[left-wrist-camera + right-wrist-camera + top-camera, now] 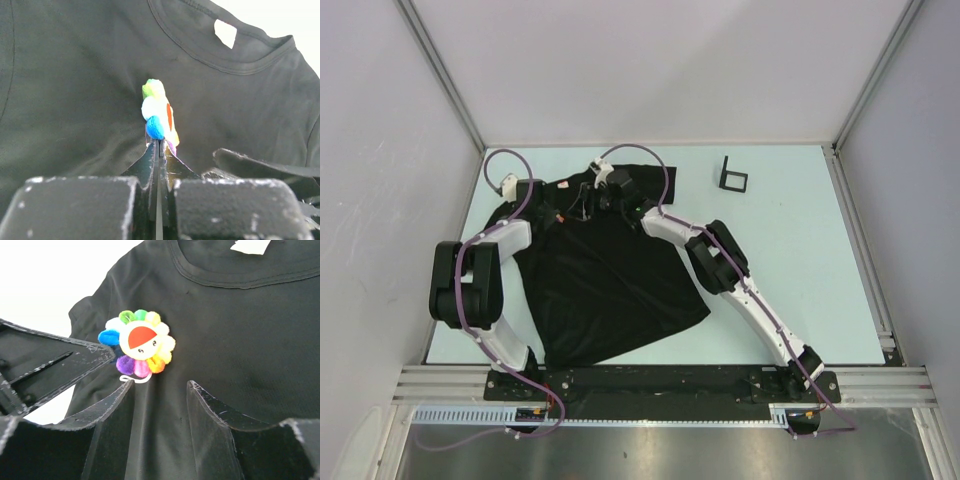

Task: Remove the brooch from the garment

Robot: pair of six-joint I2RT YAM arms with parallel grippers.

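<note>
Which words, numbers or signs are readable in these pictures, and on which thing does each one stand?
No text can be read anywhere.
On the neck label of the T-shirt: washed out, no print shows.
On the brooch: only a drawn face, no letters.

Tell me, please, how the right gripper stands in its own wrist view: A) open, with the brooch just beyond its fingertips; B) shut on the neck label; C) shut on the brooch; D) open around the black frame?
A: the right gripper has its fingers spread apart over the garment, and the brooch lies just past the gap between their tips.
</note>
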